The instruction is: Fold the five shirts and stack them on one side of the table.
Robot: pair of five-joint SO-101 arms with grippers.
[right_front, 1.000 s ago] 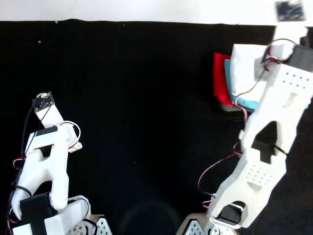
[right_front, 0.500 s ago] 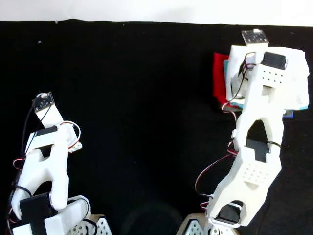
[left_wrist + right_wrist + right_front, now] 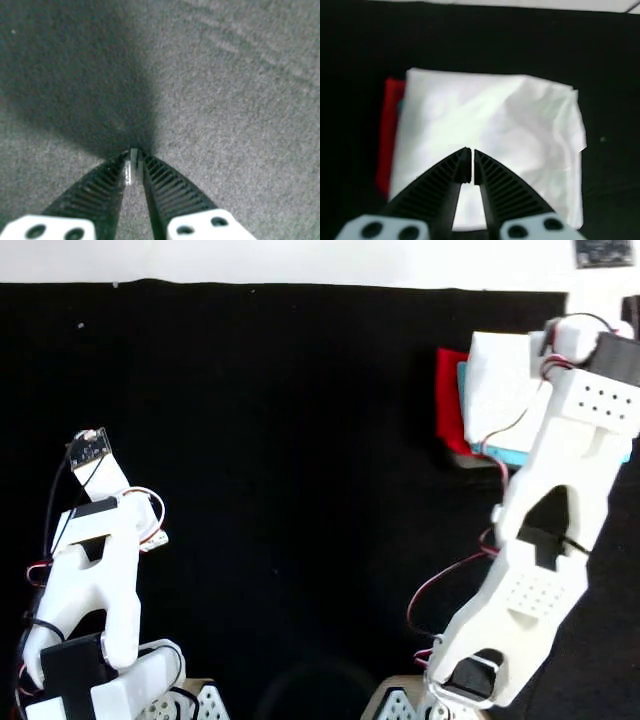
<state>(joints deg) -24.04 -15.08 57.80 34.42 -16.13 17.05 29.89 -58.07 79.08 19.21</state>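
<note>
At the near edge of the desk [image 3: 300,440], around seven o'clock in the high view, the left arm [image 3: 95,570] stands folded over its base, red and black wires looping by its wrist. The left pincer [image 3: 134,156] is closed, its ribbed fingers meeting at the tips with nothing between them. It hangs low over bare dark cloth inside its own shadow, and whether the tips touch the cloth cannot be told. The right arm [image 3: 560,470] rises from about five o'clock and stretches away toward two o'clock, where the stack of folded shirts [image 3: 495,400] lies near the desk's far edge. The arm crosses the stack's three o'clock side and hides it, so the number of layers cannot be counted. A white shirt [image 3: 495,120] lies on top, rumpled at one corner. A red shirt [image 3: 450,405] juts out from under it on the nine o'clock side, and a teal layer [image 3: 508,453] peeps out along the near edge. The right pincer [image 3: 470,152] is drawn together to a hairline slit and holds nothing. It is poised over the white shirt, clear of the cloth. Beyond the desk runs a pale strip [image 3: 300,260].
</note>
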